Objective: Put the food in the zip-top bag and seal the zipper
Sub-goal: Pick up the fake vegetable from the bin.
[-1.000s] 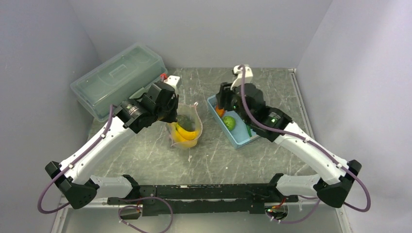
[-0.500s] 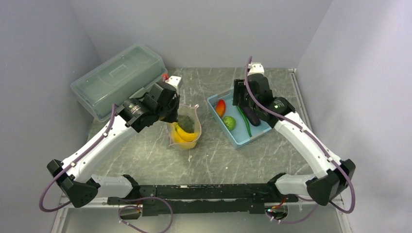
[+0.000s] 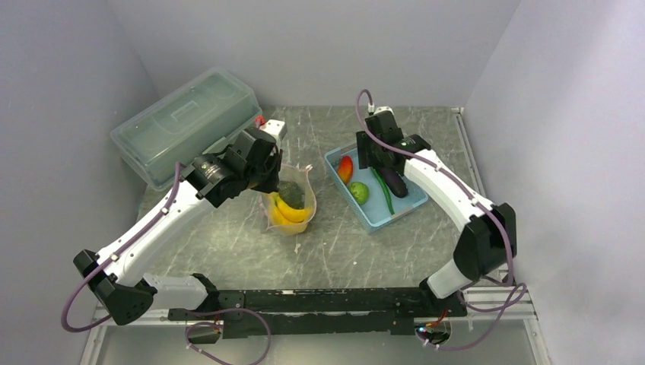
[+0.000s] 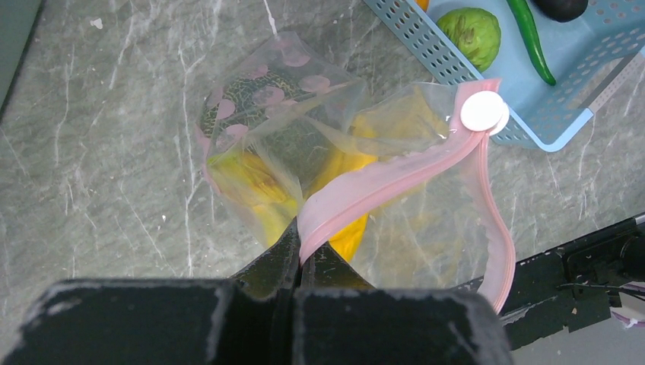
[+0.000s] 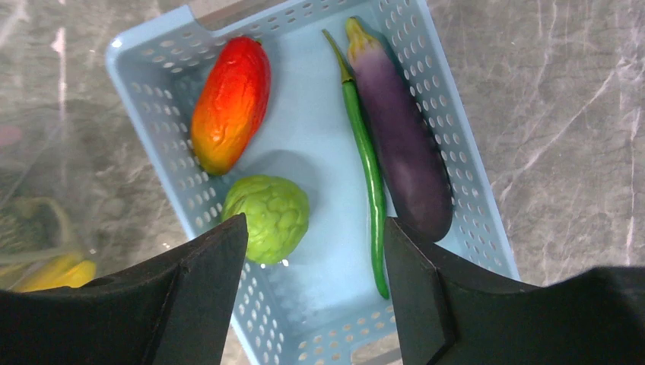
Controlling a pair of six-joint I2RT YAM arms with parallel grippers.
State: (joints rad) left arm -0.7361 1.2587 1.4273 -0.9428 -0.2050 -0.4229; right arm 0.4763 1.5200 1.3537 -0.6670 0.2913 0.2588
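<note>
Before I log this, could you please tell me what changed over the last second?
The right end effector came down over the far end of the basket, opening wider, holding nothing. The left end effector stayed shut on the zipper; bag and basket kept their places.

I see the zip-top bag as thin glossy clear film (crinkled), the basket smooth perforated plastic, the table veined, stone-like, matt.

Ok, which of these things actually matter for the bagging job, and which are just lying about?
Job: clear pink-dotted plastic zip-top bag; pink zipper strip; yellow bananas; dull-green lump; red-orange fruit; bumpy green ball; long green chilli; purple aubergine.
Lying about: light-blue perforated plastic basket; large translucent lidded box.
</note>
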